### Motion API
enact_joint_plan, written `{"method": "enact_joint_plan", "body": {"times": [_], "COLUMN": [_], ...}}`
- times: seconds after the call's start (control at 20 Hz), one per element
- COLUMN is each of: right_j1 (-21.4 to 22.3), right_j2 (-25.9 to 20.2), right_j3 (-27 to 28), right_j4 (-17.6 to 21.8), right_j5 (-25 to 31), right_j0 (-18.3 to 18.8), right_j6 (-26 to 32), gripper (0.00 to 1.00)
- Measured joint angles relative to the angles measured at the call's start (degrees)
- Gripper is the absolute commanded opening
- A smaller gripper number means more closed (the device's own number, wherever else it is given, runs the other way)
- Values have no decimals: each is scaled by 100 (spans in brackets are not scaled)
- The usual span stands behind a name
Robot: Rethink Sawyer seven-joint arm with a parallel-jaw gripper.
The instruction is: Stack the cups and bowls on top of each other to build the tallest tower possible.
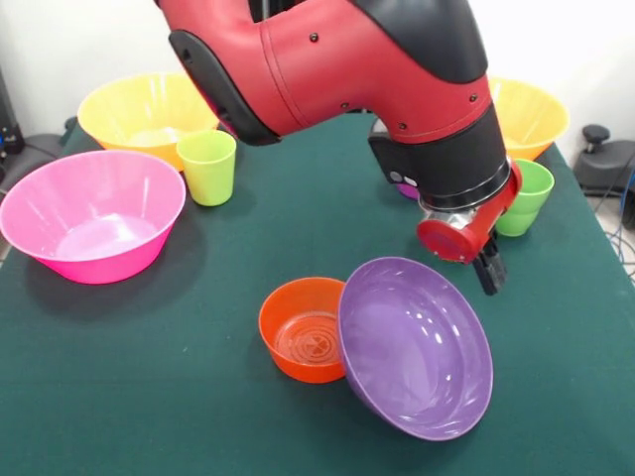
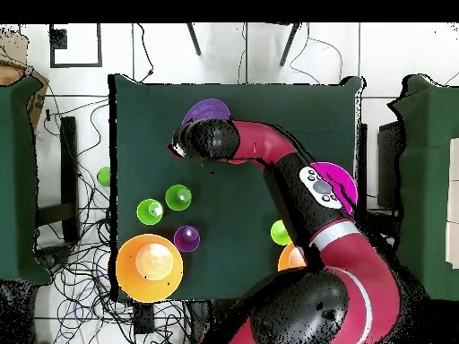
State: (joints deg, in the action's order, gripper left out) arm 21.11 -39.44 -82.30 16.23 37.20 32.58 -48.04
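The small orange bowl (image 1: 303, 332) stands upright on the green table (image 1: 149, 397) near the front middle. The medium purple bowl (image 1: 417, 347) is tipped up on its side, its opening faces the front camera and its left rim overlaps the orange bowl. My gripper (image 1: 488, 270) hangs at the purple bowl's upper right rim; it neither touches nor holds the rim. In the overhead view the purple bowl (image 2: 206, 111) shows at the arm's tip, and the arm hides the gripper and the orange bowl. The yellow-green cup (image 1: 207, 167) stands alone at the back left.
A big pink bowl (image 1: 94, 213) sits at the left, with an orange-yellow bowl (image 1: 147, 114) behind it. Another orange-yellow bowl (image 1: 526, 114) and a green cup (image 1: 524, 196) are at the back right. Two green cups (image 2: 150, 212) (image 2: 178, 197) and a purple cup (image 2: 186, 238) stand together.
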Motion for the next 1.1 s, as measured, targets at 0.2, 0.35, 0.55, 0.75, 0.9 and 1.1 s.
{"method": "enact_joint_plan", "body": {"times": [0.2,0.35,0.55,0.75,0.9,1.1], "right_j1": [-81,-119,-129,-142,-156,-212], "right_j2": [0,1,1,1,0,0], "right_j3": [298,468,751,925,999,1071], "right_j4": [-33,-32,-31,-31,-31,-34], "right_j5": [297,513,806,899,903,902], "right_j0": [-7,-5,-5,-9,-6,-1], "right_j6": [0,0,0,0,0,0], "gripper": [0,0,0,0,0,0]}}
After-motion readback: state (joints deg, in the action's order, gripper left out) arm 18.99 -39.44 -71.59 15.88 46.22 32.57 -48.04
